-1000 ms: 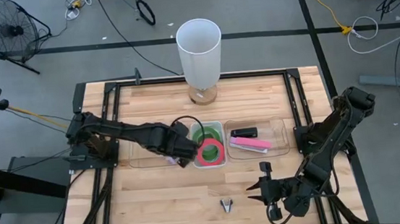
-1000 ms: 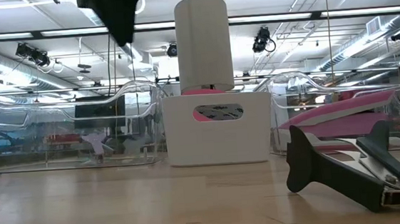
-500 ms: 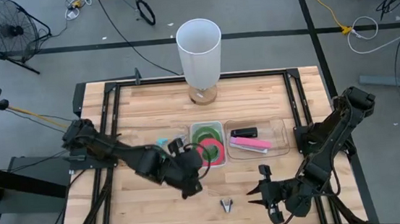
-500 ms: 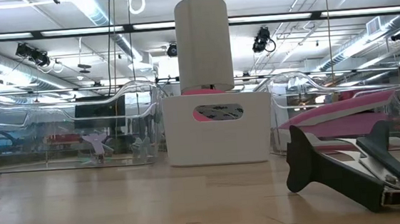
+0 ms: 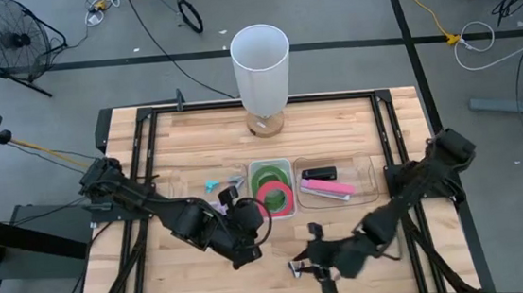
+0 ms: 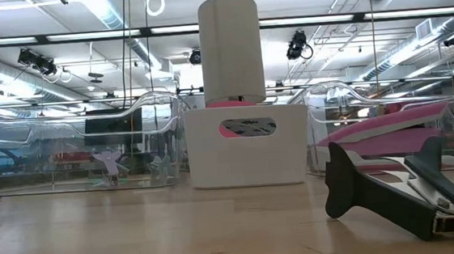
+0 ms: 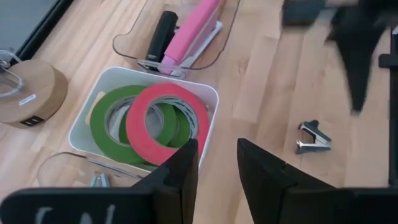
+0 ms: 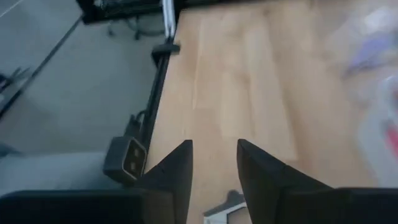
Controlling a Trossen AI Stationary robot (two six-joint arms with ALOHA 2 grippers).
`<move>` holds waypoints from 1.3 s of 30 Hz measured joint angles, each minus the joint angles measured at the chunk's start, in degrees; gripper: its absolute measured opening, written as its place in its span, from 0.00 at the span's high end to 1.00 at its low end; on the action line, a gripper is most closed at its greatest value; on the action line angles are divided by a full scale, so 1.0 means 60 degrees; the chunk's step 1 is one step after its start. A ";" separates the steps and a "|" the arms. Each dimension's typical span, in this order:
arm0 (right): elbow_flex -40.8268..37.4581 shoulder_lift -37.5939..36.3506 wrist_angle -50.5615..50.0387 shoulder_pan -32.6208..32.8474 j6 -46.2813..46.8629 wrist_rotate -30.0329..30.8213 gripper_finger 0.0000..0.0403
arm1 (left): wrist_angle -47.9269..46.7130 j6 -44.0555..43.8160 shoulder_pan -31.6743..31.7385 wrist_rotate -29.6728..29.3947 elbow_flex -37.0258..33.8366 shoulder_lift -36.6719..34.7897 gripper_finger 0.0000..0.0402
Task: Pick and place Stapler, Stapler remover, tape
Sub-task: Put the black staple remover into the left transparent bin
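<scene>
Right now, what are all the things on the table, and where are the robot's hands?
tape: three rolls, two green and one pinkish red on top, in the white bin mid-table.
stapler: one, pink, in the clear tray right of the bin.
black item: one, same tray, beside the stapler; too small to identify.
stapler remover: one, dark and metal, on the bare wood near the front edge.
white cylinder: one, tall, at the table's back.
left gripper: empty, fingers apart, in front of the bin.
right gripper: empty, fingers apart, next to the stapler remover.
</scene>
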 joint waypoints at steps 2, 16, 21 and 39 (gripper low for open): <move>0.0000 0.0348 0.0020 -0.0330 0.0240 -0.0708 0.67 | 0.0009 -0.0001 -0.0053 0.0001 0.0000 0.0000 0.71; 0.0000 0.1070 -0.1944 -0.0790 0.1758 -0.2214 0.64 | -0.0029 0.0021 -0.0376 -0.0405 0.0000 0.0007 0.71; 0.0000 0.1070 -0.2135 -0.0790 0.1740 -0.2204 0.59 | -0.0031 0.0021 -0.0372 -0.0498 0.0000 0.0018 0.71; -0.0004 0.1985 -0.1359 -0.0779 0.1602 -0.2216 0.44 | -0.0039 0.0021 -0.0372 -0.0622 0.0000 0.0022 0.71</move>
